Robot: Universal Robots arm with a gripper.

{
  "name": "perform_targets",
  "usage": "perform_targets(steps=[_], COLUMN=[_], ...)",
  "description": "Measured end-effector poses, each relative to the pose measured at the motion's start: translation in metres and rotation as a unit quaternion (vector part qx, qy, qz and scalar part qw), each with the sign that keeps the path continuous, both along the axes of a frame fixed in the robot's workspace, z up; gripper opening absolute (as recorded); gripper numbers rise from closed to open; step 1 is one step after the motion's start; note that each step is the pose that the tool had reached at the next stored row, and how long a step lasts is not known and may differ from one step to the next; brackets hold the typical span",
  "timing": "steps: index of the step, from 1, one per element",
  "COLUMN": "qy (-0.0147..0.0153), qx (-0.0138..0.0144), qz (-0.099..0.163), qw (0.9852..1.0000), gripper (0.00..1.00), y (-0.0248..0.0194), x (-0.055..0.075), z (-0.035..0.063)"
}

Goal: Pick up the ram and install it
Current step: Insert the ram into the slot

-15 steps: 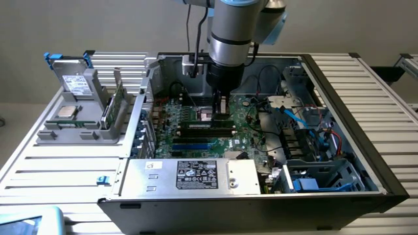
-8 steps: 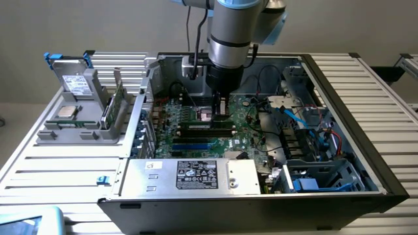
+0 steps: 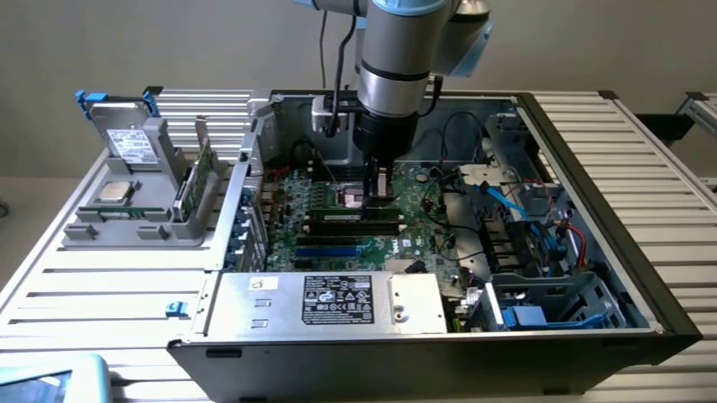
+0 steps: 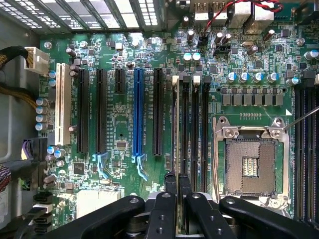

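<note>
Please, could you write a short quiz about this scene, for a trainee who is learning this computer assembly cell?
1. True or false: the processor socket on the motherboard is empty.
2. Choose one: the end effector is closed on A) the ram, B) a red cable, C) a screwdriver.
3. Fill in the missing word: in the exterior view, the grey holder with the drive stands outside the case, on that view's ____.

Key: 1 true; 2 A; 3 left.
</note>
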State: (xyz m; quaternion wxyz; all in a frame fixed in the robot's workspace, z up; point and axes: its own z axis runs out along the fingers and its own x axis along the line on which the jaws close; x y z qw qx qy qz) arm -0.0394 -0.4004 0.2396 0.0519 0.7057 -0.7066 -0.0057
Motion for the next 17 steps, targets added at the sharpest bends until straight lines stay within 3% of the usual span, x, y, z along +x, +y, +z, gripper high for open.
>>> perform_targets(steps=[6, 9, 11, 17], qy=[0.0, 0.0, -0.0001, 0.0], qx=[0.0012, 0.0056, 0.0071, 0.007], qz=[0.0, 0.0, 0.0, 0.0], qw=[1.0, 1.0, 1.0, 1.0], gripper=[0.14, 0.14, 0.14, 0.14], y=[-0.0004, -0.0005, -0.0007, -0.0012], x=[-0.0001, -0.0001, -0.0001, 0.0], z=[-0.0021, -0.0036, -0.0048, -0.0057])
